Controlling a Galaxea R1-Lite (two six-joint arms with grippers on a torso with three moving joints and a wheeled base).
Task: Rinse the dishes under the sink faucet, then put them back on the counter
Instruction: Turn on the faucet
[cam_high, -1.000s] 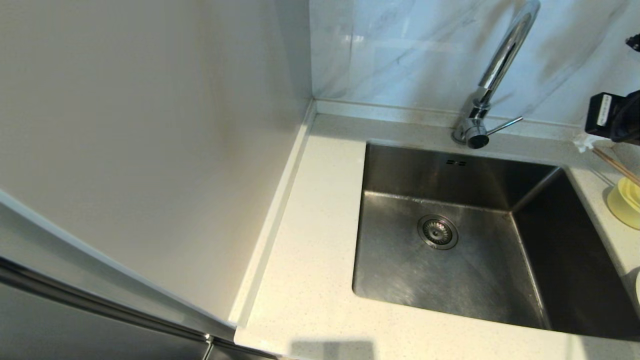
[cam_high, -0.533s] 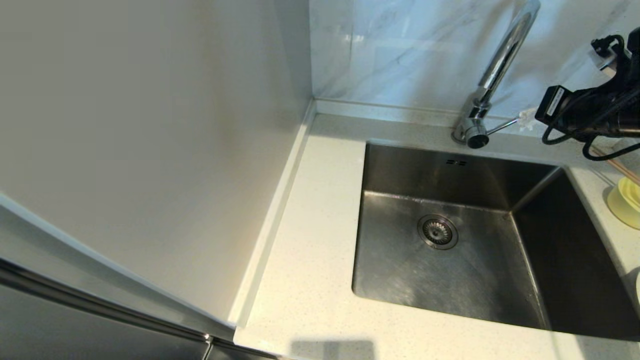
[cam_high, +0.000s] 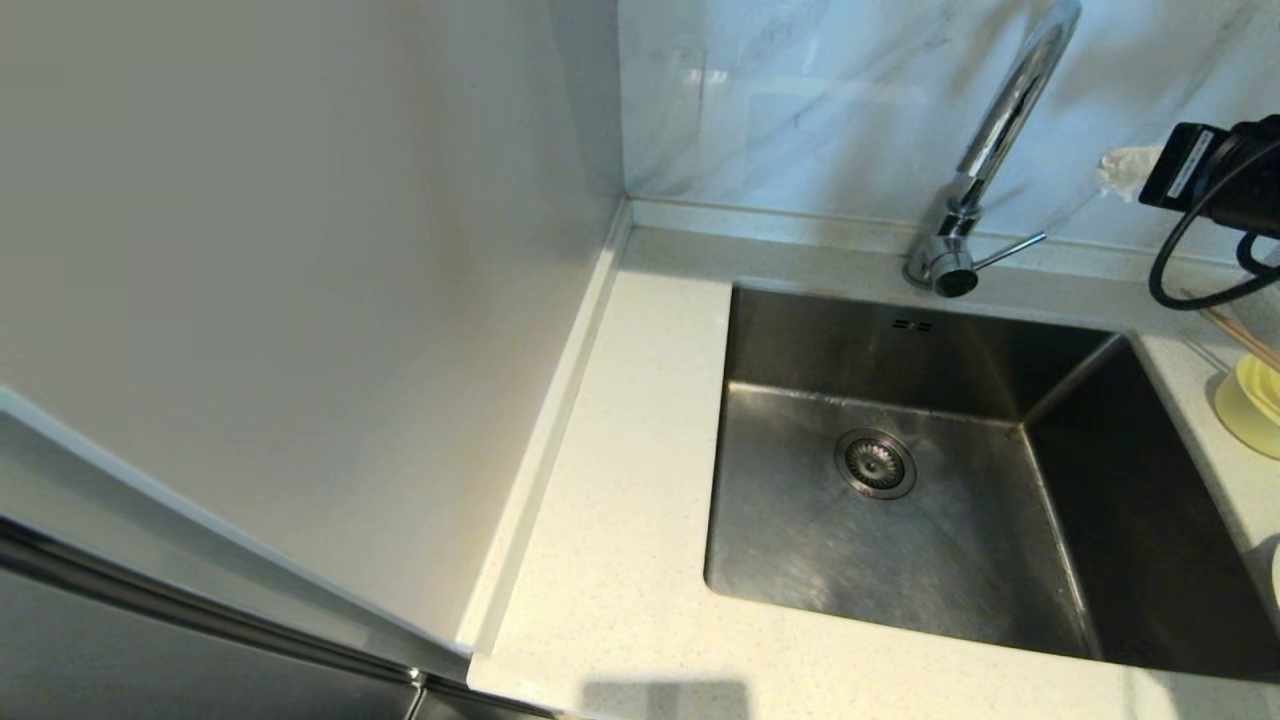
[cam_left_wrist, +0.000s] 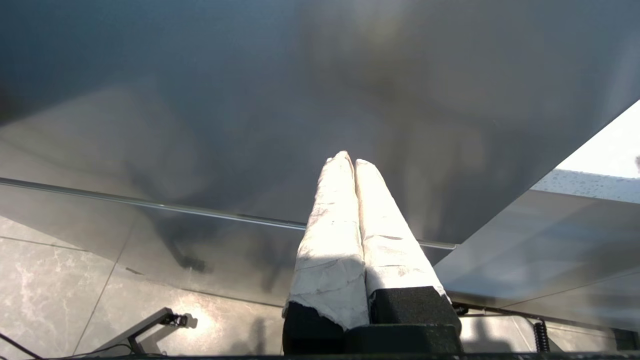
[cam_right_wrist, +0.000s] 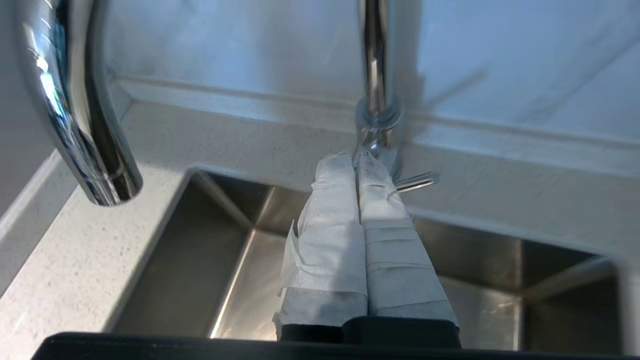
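Right hand (cam_high: 1120, 172) pressed together, empty, beside faucet (cam_high: 985, 150), no readable writing on its label.

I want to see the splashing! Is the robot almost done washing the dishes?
Not yet. No water runs from the faucet and the sink holds no dishes. The yellow bowl and chopsticks wait on the counter. The right hand, shut and holding nothing, hovers up by the faucet. All the rinsing is left.

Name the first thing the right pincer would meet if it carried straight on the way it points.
Probably the faucet: the shut right pincer aims at its lower stem above the side lever, though depth is unclear.
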